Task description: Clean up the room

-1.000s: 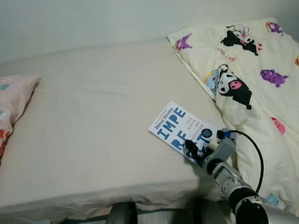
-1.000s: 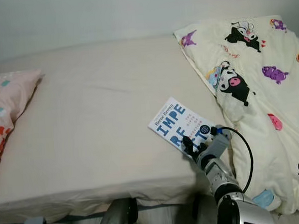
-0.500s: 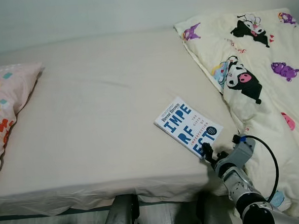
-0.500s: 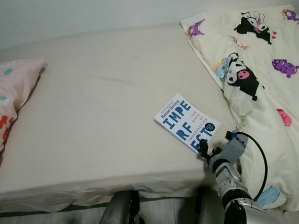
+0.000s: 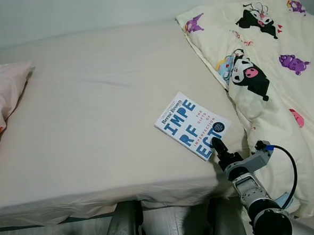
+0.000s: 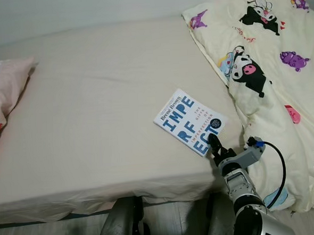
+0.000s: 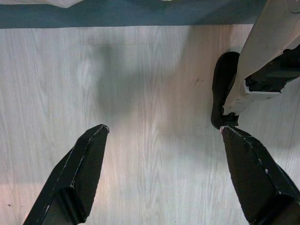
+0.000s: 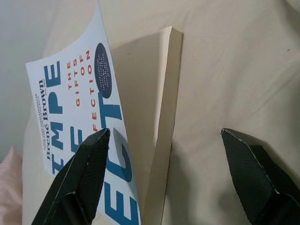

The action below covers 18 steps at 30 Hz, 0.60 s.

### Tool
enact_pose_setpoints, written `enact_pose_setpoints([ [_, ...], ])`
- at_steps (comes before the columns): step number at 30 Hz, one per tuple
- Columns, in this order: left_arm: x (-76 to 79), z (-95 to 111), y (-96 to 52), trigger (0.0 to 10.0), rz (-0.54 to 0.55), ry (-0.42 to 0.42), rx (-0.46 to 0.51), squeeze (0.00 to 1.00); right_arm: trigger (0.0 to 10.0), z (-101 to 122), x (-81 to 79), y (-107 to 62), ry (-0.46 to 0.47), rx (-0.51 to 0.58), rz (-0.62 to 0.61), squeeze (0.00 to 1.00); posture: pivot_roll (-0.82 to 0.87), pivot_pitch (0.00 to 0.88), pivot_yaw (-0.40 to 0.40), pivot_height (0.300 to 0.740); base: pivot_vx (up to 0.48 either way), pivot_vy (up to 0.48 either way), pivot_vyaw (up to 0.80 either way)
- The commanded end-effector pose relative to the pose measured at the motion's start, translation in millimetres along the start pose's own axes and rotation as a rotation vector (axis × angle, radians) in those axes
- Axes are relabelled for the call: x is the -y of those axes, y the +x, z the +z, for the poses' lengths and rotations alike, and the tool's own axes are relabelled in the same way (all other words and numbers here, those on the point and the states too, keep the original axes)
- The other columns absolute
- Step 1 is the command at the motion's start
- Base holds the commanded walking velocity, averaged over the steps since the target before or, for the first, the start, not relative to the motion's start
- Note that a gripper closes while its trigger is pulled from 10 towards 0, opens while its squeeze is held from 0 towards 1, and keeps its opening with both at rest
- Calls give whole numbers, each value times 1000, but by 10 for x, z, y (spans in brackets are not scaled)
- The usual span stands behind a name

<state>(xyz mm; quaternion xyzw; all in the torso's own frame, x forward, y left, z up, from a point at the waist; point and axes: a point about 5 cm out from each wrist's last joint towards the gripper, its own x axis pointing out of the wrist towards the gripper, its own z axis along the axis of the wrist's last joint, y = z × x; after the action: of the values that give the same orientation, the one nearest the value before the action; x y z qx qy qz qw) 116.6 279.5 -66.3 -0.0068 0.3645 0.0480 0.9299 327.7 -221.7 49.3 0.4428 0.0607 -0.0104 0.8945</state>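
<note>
Right wrist view is showing the book [image 8: 82, 122] close up, its white cover with blue letters lifting a little off the pages, and the right gripper [image 8: 164, 178] is standing with its two black fingers spread wide apart. One finger [image 8: 84, 173] is lying over the lower part of the cover, the other finger [image 8: 255, 176] is sitting out over the bare sheet, and the book's page edge is falling between them, though nothing is being pinched. From the head, the book [image 5: 192, 125] is lying flat on the bed [image 5: 93, 116], near its front edge and just beside the cartoon-print duvet [image 5: 271, 73] heaped on the robot's right. The right gripper [image 5: 221, 150] is reaching up from below the mattress edge, its tips resting at the book's near corner, with a black cable looping off the wrist. A pink patterned pillow [image 5: 1, 100] is sitting at the far left end of the bed, well apart from the book. The left gripper [image 7: 161, 176] is hanging idle over the pale wooden floor [image 7: 140, 93], its fingers wide open with nothing between them, beside the robot's own foot [image 7: 225, 93].
</note>
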Motion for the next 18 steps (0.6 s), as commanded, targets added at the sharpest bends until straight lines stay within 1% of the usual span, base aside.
enact_pose_setpoints([
  [1, -90, -131, -100, 10000, 14, 15, -51, 0, 10000, -171, -1, -24, 30, -59, 1, 0, 259, 388, 69, 595, 0, 0, 0],
  [3, -89, -133, -101, 10000, 13, 15, -52, 0, 10000, -176, -10, -20, 30, -62, 6, 0, 259, 388, 69, 595, 0, 0, 0],
  [5, -79, -128, -97, 10000, 10, 18, -53, 0, 10000, -214, -54, -6, 26, -85, 40, 0, 257, 385, 70, 595, 0, 0, 0],
  [7, -79, -128, -97, 10000, 10, 18, -53, 0, 10000, -214, -54, -6, 26, -85, 40, 0, 257, 385, 70, 595, 0, 0, 0],
  [10, -67, -120, -89, 10000, 4, 21, -54, 0, 10000, -311, -164, 19, 34, -132, 127, 0, 257, 385, 70, 595, 0, 0, 0],
  [12, -67, -120, -89, 10000, 4, 21, -54, 0, 10000, -311, -164, 19, 34, -132, 127, 0, 257, 385, 70, 595, 0, 0, 0],
  [16, -70, -129, -95, 10000, 2, 23, -56, 0, 10000, -398, -244, 34, 40, -165, 174, 0, 253, 388, 73, 595, 0, 0, 0],
  [18, -70, -129, -95, 10000, 2, 23, -56, 0, 10000, -398, -244, 34, 40, -165, 174, 0, 253, 388, 73, 595, 0, 0, 0],
])
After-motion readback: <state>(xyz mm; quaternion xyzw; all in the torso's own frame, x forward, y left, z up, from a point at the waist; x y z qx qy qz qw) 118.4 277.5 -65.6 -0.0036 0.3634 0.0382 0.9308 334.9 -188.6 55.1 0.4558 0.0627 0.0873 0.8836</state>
